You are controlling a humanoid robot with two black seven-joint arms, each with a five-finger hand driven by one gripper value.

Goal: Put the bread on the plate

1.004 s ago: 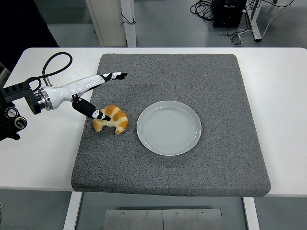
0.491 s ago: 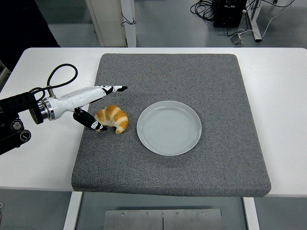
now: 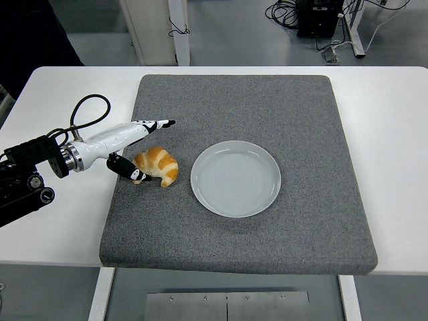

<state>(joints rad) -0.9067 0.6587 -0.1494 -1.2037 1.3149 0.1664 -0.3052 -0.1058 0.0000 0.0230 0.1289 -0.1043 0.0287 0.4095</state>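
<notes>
Bread: a golden-brown, crescent-shaped croissant with paler bands across its ridges.
Bread pose: lying flat, curved, its ends pointing down and to the left.
Bread place: on the grey felt-like mat, left of centre, just beside the plate's left rim but apart from it.
Plate: a round, pale grey-white ceramic plate with a shallow raised rim.
Plate state: upright, nothing on it.
Plate place: near the middle of the mat.
</notes>
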